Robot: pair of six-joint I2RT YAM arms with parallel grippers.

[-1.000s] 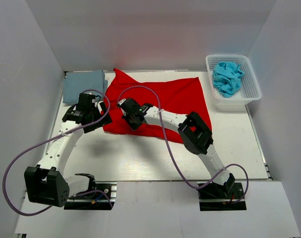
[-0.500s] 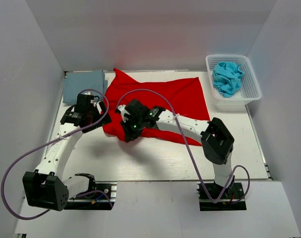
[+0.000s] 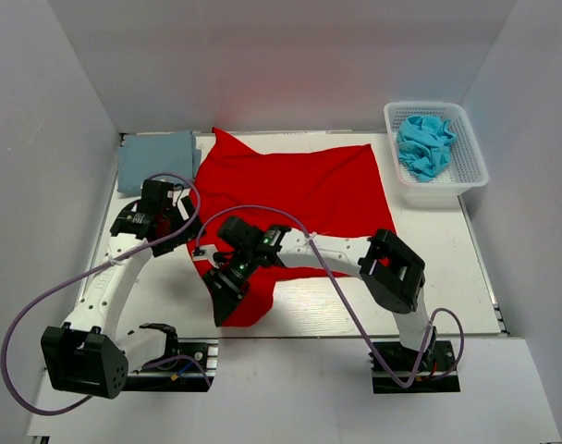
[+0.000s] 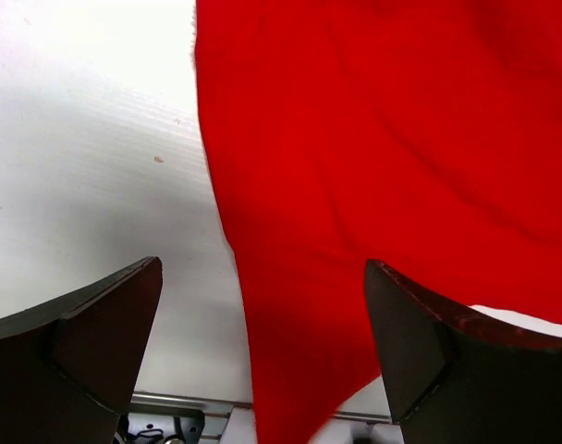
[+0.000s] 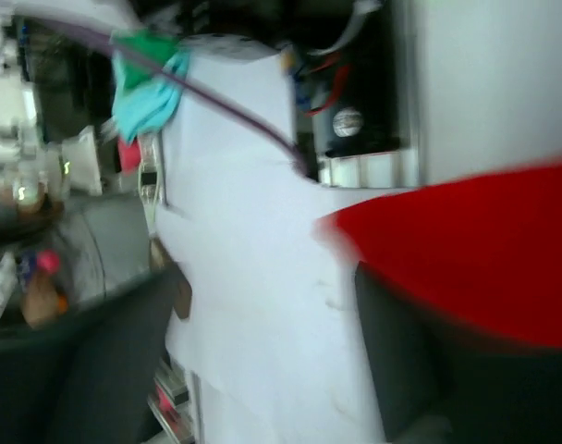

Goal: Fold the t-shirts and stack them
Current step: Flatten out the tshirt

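Since the red t-shirt (image 3: 309, 185) looks light and limp, it is probably best pinched at corners or hems. It lies across the desk (image 3: 457, 268), its lower-left corner trailing down-frame at the right hand (image 3: 227, 289), whose grip is hidden by blur; the left hand (image 4: 262, 365) hovers spread over its edge.

A flat white tabletop (image 3: 457, 259) is enclosed on three sides by plain white panel walls (image 3: 290, 65) and is evenly lit.

Right gripper (image 3: 227, 294) swept nearward, red t-shirt (image 3: 304, 190) corner dragged along.
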